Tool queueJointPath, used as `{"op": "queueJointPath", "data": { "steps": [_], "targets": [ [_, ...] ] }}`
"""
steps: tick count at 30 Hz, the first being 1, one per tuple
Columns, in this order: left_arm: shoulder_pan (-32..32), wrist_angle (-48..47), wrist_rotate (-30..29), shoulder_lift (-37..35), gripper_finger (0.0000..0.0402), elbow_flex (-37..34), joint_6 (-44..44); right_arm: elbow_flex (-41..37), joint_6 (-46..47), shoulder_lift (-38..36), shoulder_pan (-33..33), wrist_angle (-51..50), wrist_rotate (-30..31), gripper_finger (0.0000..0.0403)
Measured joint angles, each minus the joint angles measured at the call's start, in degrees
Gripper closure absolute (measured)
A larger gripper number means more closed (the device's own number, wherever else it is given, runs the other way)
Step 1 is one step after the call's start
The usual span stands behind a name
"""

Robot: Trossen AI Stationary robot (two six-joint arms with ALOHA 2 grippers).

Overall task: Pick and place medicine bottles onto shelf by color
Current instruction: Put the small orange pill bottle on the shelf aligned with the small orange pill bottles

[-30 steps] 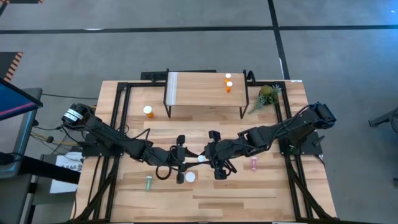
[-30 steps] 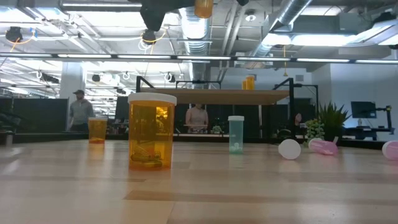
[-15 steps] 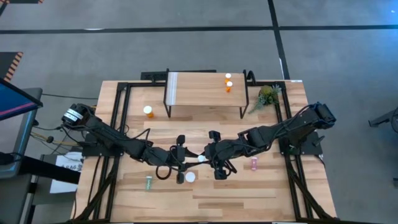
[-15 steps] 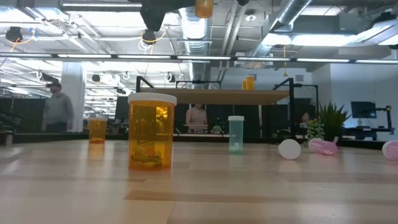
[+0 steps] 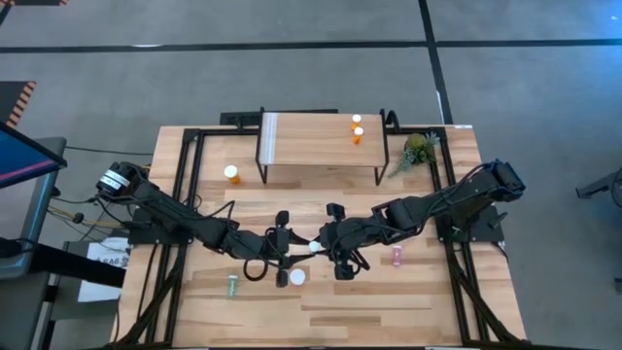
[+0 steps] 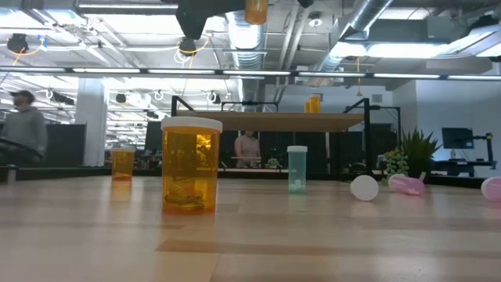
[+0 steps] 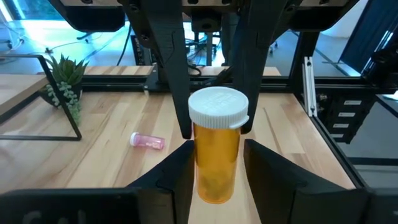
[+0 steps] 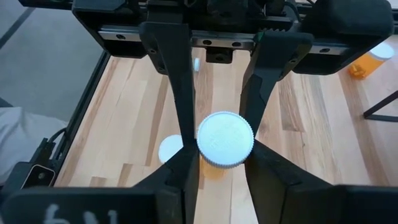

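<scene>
Little has moved since the earlier frames except the person [image 6: 23, 129] in the room behind, now farther toward the low view's left edge; both arms sit as before.

Nearest in the low view, a large orange bottle [image 6: 191, 164] stands upright on the table. Beyond it stand a pale green bottle [image 6: 297, 169] and a small orange bottle [image 6: 122, 163], and a pink bottle [image 6: 407, 184] lies on its side.

Above mid-table the two grippers meet around the held orange bottle [image 7: 217, 155], which is upright and off the wood. The right gripper [image 8: 219, 155] pinches its white cap. The left gripper [image 7: 217, 149] flanks the body, slightly parted, with a thin gap showing.

Farther back, the shelf [image 5: 311, 141] carries two orange bottles [image 5: 357, 128] at its right end.
</scene>
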Motion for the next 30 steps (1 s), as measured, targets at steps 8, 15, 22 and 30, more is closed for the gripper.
{"op": "queueJointPath", "data": {
  "steps": [8, 15, 22, 30],
  "targets": [
    [0.0, -0.5, 0.0, 0.0, 0.0258, 0.0, -0.8, 0.0, 0.0, 0.0, 0.0, -0.2, 0.0, 0.0271],
    [0.0, -1.8, -2.1, 0.0, 0.0234, 0.0, -1.4, 0.0, 0.0, 0.0, 0.0, -0.7, 0.1, 0.027],
    [0.0, -4.4, -4.6, -0.3, 0.02, 0.0, -1.6, 0.0, -0.1, 0.0, 0.0, -0.9, 0.1, 0.0272],
    [-2.4, -12.9, -12.3, -5.5, 0.018, 0.0, -0.9, 0.0, 0.8, -0.1, -0.9, -3.1, 0.1, 0.0271]
  ]
}}
